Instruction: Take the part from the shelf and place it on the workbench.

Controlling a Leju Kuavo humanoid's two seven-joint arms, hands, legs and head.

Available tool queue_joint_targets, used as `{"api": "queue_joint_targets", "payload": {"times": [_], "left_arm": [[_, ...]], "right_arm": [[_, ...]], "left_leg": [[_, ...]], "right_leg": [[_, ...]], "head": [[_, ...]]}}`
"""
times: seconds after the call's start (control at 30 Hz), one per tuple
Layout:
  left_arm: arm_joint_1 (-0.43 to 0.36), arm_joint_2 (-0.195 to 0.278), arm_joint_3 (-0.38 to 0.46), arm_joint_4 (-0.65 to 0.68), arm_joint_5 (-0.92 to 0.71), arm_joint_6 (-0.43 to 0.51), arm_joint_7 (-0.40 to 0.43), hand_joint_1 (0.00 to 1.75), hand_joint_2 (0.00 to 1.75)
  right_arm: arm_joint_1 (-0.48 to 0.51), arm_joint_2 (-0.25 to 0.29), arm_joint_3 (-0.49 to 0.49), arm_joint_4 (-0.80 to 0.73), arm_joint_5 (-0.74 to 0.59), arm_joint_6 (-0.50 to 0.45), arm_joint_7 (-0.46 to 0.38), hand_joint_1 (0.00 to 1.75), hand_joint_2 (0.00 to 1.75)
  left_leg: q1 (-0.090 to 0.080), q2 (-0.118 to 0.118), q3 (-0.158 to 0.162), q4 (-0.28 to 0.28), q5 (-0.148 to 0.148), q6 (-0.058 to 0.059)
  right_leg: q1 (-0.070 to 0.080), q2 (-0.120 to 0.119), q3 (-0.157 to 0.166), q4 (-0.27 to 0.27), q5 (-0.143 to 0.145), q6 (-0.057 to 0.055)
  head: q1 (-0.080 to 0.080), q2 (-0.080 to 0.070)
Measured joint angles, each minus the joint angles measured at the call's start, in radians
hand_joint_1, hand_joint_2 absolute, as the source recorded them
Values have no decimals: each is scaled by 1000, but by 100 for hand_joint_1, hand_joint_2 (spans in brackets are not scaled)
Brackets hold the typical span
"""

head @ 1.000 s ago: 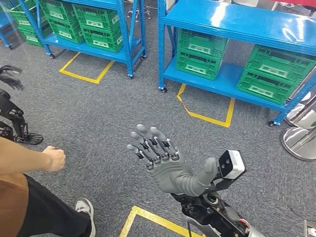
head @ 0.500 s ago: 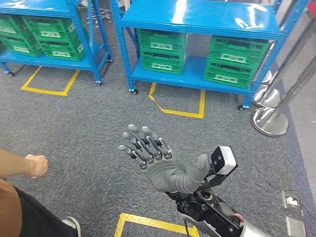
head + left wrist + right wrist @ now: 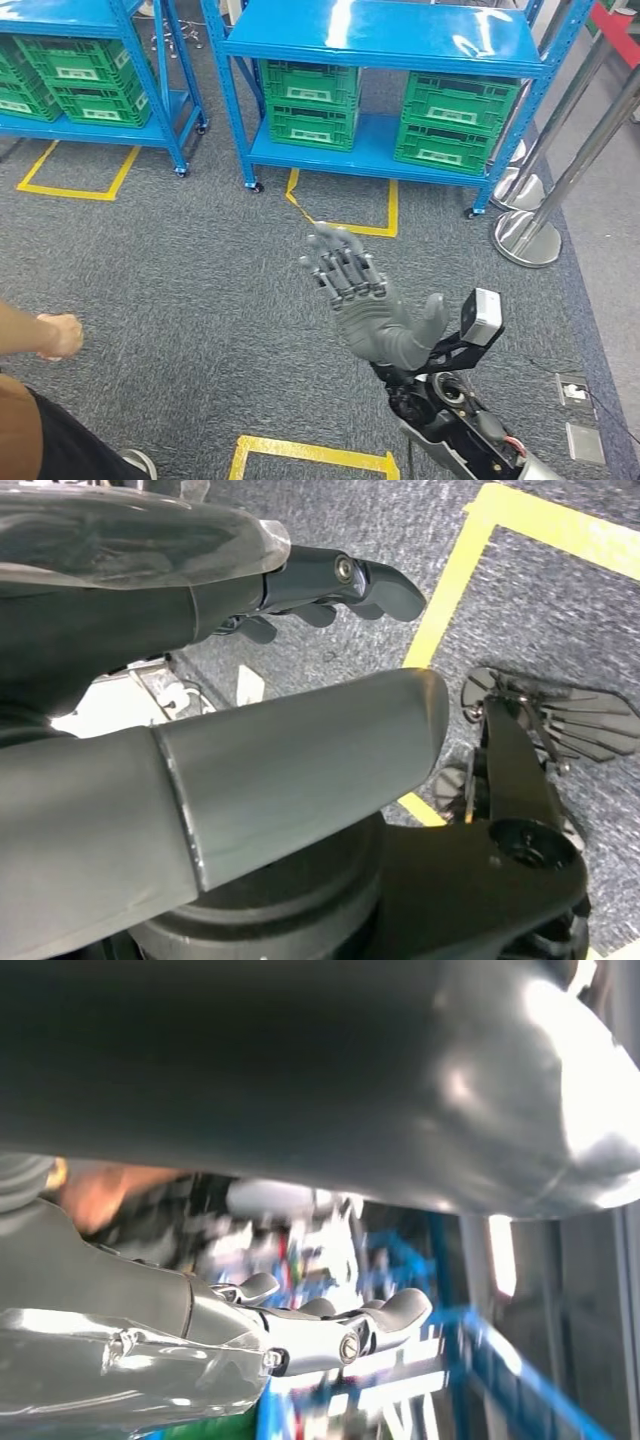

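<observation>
A: Where's the part?
B: You can't pick it out yet. It's prob. in one of the green slotted plastic crates (image 3: 313,103) on the blue steel shelf unit (image 3: 377,40), well apart from you across the grey carpet (image 3: 189,290).
A: Right hand (image 3: 370,305)?
B: Fingers spread, nothing in it, raised fwd toward the shelf, prob. readied for the reach.
A: Left hand (image 3: 332,580)?
B: Hangs low by the floor, fingers loosely extended, holds nothing. Person's fist (image 3: 60,335) on your left, apart from both.

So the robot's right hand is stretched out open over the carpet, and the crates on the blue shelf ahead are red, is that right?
Not quite: the crates on the blue shelf are green, as the head view shows. The rest holds: the right hand is stretched out open over the carpet.
</observation>
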Motion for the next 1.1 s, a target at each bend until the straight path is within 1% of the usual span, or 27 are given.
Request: {"api": "queue_joint_targets", "payload": {"times": [0.03, 0.07, 0.13, 0.17, 0.2, 0.23, 0.3, 0.33, 0.37, 0.4, 0.43, 0.47, 0.5, 0.53, 0.57, 0.63, 0.7, 0.77, 0.8, 0.83, 0.87, 0.9, 0.97, 1.0, 1.03, 1.07, 1.1], "left_arm": [[0, 0, 0, 0, 1, 0, 0, 0, 0], [0, 0, 0, 0, 2, 0, 0, 0, 0], [0, 0, 0, 0, 3, -1, 0, 0, 0], [-1, 0, 0, 0, 4, -1, -1, 0, 0], [-1, 0, 0, 0, 5, -3, -1, 0, 0], [-2, 1, 0, 0, 7, -6, -1, 0, 0], [-1, 0, 0, 0, 9, -10, -1, 0, 0], [0, 0, 0, 0, 10, -12, -1, 0, 0], [1, -1, 0, 0, 10, -13, -1, 0, 0], [1, -1, 0, 0, 10, -13, -1, 0, 0], [2, 0, 0, 0, 10, -14, -1, 0, 0], [2, 2, 0, 0, 10, -14, -1, 0, 0], [1, 4, 0, 0, 10, -14, -1, 0, 0], [0, 7, 0, 0, 10, -14, -1, 0, 0], [-1, 8, 0, 0, 10, -15, -1, 0, 0], [-3, 7, 0, 0, 11, -15, -1, 0, 0], [-4, 6, 0, 0, 11, -15, -1, 0, 0], [-3, 6, 0, 0, 11, -15, -1, 0, 0], [-3, 6, 0, 0, 11, -15, 0, 0, 0], [-3, 6, 0, 0, 12, -14, 2, 0, 0], [-2, 5, 0, 0, 13, -12, 5, 0, 0], [-2, 4, 0, 0, 14, -11, 8, 0, 0], [-2, 3, 0, 0, 16, -9, 13, 0, 0], [-2, 2, 0, 0, 16, -9, 16, 0, 0], [-3, 2, 0, 0, 17, -8, 18, 0, 0], [-3, 2, 0, 0, 17, -8, 19, 0, 0], [-3, 3, 0, 0, 16, -8, 20, 0, 0]], "right_arm": [[3, -8, -11, 8, 8, -23, 9, 0, 0], [8, -16, -22, 17, 18, -44, 19, 0, 0], [19, -29, -39, 34, 49, -91, 48, 0, 0], [21, -35, -47, 42, 75, -126, 71, 0, 0], [22, -40, -53, 52, 112, -171, 103, 0, 0], [21, -45, -59, 66, 162, -228, 144, 0, 0], [21, -57, -66, 112, 275, -351, 237, 0, 0], [21, -63, -68, 141, 318, -398, 271, 0, 0], [21, -68, -71, 172, 345, -428, 291, 0, 0], [21, -73, -75, 200, 355, -440, 293, 0, 0], [19, -76, -79, 224, 359, -444, 291, 0, 0], [17, -79, -82, 246, 360, -445, 288, 0, 0], [14, -81, -83, 264, 361, -446, 286, 0, 0], [13, -82, -84, 279, 362, -446, 285, 0, 0], [12, -83, -85, 293, 363, -446, 284, 0, 0], [11, -88, -88, 314, 364, -447, 284, 0, 0], [9, -93, -91, 332, 365, -448, 286, 0, 0], [4, -96, -93, 354, 366, -457, 304, 0, 0], [2, -96, -96, 371, 363, -466, 322, 0, 0], [1, -96, -100, 402, 354, -478, 342, 0, 0], [-2, -96, -106, 446, 339, -490, 353, 0, 44], [-8, -96, -114, 503, 319, -498, 351, 0, 87], [-28, -96, -131, 640, 278, -499, 317, 0, 87], [-41, -96, -139, 708, 262, -492, 308, 0, 44], [-50, -96, -145, 772, 249, -481, 317, 0, 0], [-55, -96, -150, 831, 239, -468, 341, 0, 0], [-57, -96, -154, 889, 229, -452, 377, 0, 0]], "left_leg": [[-3, 6, 1, 1, -1, -5], [-5, 13, 2, 1, -2, -9], [-2, 24, 5, 3, -5, -19], [-1, 15, 1, 18, -19, -23], [1, -1, -14, 53, -43, -28], [3, -21, -41, 113, -76, -31], [3, -46, -117, 262, -136, -33], [2, -49, -145, 310, -145, -33], [2, -51, -153, 317, -133, -31], [2, -53, -141, 279, -101, -28], [1, -60, -111, 208, -60, -22], [1, -78, -77, 128, -22, -15], [0, -94, -49, 61, 3, -9], [-2, -107, -31, 19, 16, -4], [-4, -112, -24, 1, 18, -1], [-3, -95, -19, -10, 20, 2], [4, -76, -9, -25, 25, 10], [5, -59, -5, -31, 26, 15], [4, -51, -5, -31, 26, 16], [4, -44, -5, -31, 25, 16], [4, -38, -5, -30, 24, 16], [4, -33, -4, -30, 23, 14], [5, -27, -3, -26, 20, 9], [4, -25, -3, -23, 18, 4], [2, -24, -4, -20, 17, -1], [-1, -23, -5, -17, 14, -4], [-3, -23, -6, -14, 14, -1]], "right_leg": [[3, -10, 13, -33, 7, -6], [6, -10, 15, -42, 5, -13], [7, 7, 17, -47, 10, -28], [6, 16, 20, -51, 14, -36], [4, 24, 22, -54, 19, -43], [2, 31, 24, -56, 22, -48], [3, 47, 19, -56, 26, -53], [4, 56, 18, -56, 27, -54], [4, 65, 18, -56, 27, -54], [5, 74, 19, -56, 27, -54], [5, 83, 20, -56, 27, -54], [5, 92, 20, -56, 27, -52], [5, 101, 19, -54, 26, -50], [4, 109, 16, -54, 26, -44], [2, 116, 12, -54, 27, -38], [-3, 128, 8, -56, 28, -24], [0, 104, -8, -20, 2, -14], [0, 66, -59, 94, -61, -6], [-3, 57, -90, 166, -91, -1], [-6, 54, -112, 216, -107, 3], [-8, 52, -118, 231, -104, 6], [-10, 49, -103, 202, -81, 9], [-13, 40, -30, 59, -15, 10], [-11, 36, 2, -5, 4, 8], [-9, 33, 21, -46, 12, 4], [-9, 32, 30, -63, 9, -1], [-8, 34, 32, -65, 10, -5]], "head": [[0, 0], [-2, 0], [-7, 0], [-9, 0], [-13, 0], [-19, 0], [-35, 0], [-40, 0], [-44, 0], [-46, 0], [-47, 0], [-49, 0], [-49, 0], [-50, 0], [-50, 0], [-51, 0], [-45, 0], [-33, 0], [-27, 0], [-24, 0], [-22, 0], [-18, 0], [-10, 0], [-5, 0], [-2, 0], [-3, 0], [-5, 0]]}}
